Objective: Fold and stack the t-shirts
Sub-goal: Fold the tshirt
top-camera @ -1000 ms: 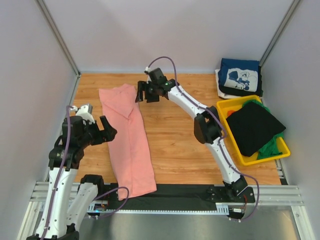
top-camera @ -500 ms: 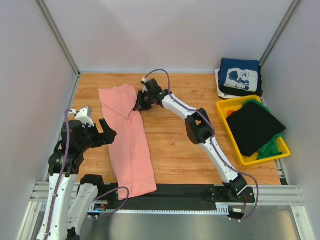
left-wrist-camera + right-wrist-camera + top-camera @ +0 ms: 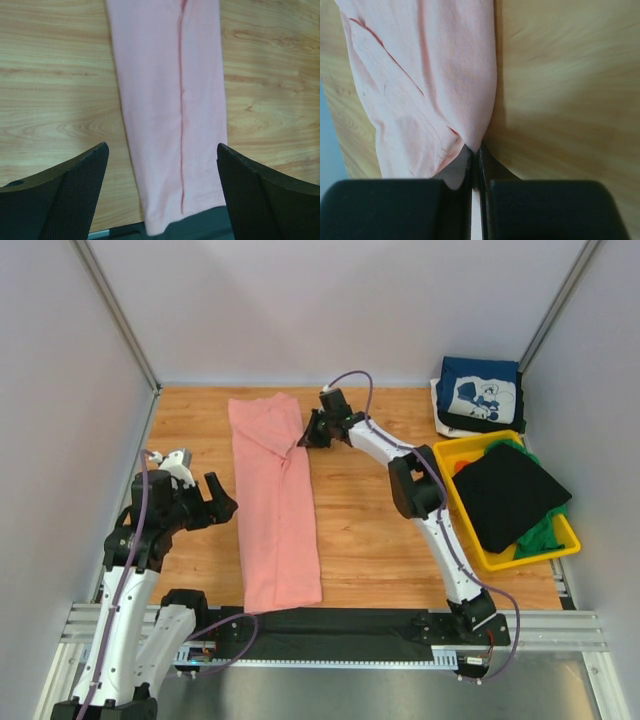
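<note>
the salmon-pink t-shirt lay as a long folded strip on the table, well left of the yellow bin. the right gripper was pinched tight on the strip's far edge, on the side facing the bin. the left gripper hovered with jaws spread wide on the strip's side away from the bin, holding nothing. the navy t-shirt sat just behind the bin; the black t-shirt lay inside it.

I see a yellow plastic bin at the wooden table's right edge, and a black strip along its near side.
</note>
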### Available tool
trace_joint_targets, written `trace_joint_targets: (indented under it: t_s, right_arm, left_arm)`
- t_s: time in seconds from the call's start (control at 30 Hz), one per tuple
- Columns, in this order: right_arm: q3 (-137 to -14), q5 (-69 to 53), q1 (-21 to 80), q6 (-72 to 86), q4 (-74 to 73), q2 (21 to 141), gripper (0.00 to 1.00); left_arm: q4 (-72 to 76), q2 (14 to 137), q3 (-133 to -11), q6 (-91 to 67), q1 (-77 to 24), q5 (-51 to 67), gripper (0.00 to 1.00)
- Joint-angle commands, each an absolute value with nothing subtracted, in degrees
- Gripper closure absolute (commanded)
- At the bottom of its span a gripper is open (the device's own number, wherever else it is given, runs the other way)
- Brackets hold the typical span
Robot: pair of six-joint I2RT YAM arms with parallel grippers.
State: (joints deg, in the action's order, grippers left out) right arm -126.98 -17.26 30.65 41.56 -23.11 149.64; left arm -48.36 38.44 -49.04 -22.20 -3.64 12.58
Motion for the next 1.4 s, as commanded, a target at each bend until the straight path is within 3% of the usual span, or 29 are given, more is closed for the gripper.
trace_joint_targets:
  t_s: [0.0, 0.3, 0.4, 0.43, 0.53, 0.67, 0.8, 0.93, 1.03, 1.17, 1.37]
  right_arm:
    - [-124.45, -10.54, 25.32, 40.08, -25.49, 148.62, 1.00]
    - [-128.49, -13.34, 21.45, 38.06, -26.80, 151.43, 1.00]
    - [-133.06, -18.78, 20.83, 36.30, -27.16, 153.28, 0.72]
    - [-134.02, -19.68, 20.83, 34.99, -27.42, 153.19, 0.50]
    - [-135.26, -21.71, 20.83, 31.40, -28.30, 150.04, 0.28]
    - [-128.61, -24.25, 20.13, 26.99, -28.57, 140.03, 0.26]
    - [-112.54, -23.39, 19.86, 27.06, -28.65, 126.33, 0.26]
    - [-91.53, -20.40, 22.23, 32.25, -28.56, 110.44, 0.28]
    - [-73.63, -14.25, 27.93, 34.62, -29.27, 101.10, 0.29]
    - [-58.68, -15.64, 36.71, 38.75, -24.55, 92.74, 0.31]
    - [-44.39, -16.71, 46.99, 49.21, -13.10, 84.03, 0.37]
  left_arm:
    - [-46.76, 38.32, -49.04, -21.27, -3.69, 13.36, 0.05]
    - [-46.76, 39.11, -48.96, -21.27, -3.69, 13.10, 0.05]
    - [-46.84, 40.43, -48.96, -21.36, -3.69, 12.92, 0.06]
    - [-46.93, 41.30, -48.96, -21.44, -3.69, 12.48, 0.07]
    - [-46.93, 44.37, -49.04, -22.23, -4.04, 11.34, 0.07]
    - [-48.24, 51.74, -49.30, -25.13, -12.52, 8.01, 0.08]
    - [-51.58, 56.42, -50.36, -30.13, -21.35, -3.22, 0.09]
    - [-48.79, 55.82, -45.28, -36.37, -22.23, -1.24, 0.11]
    - [-46.16, 55.46, -40.53, -41.82, -26.35, -1.85, 0.11]
    - [-42.90, 52.57, -32.89, -46.21, -29.61, -2.02, 0.15]
    - [-38.67, 42.82, -24.19, -49.65, -33.04, -2.28, 0.16]
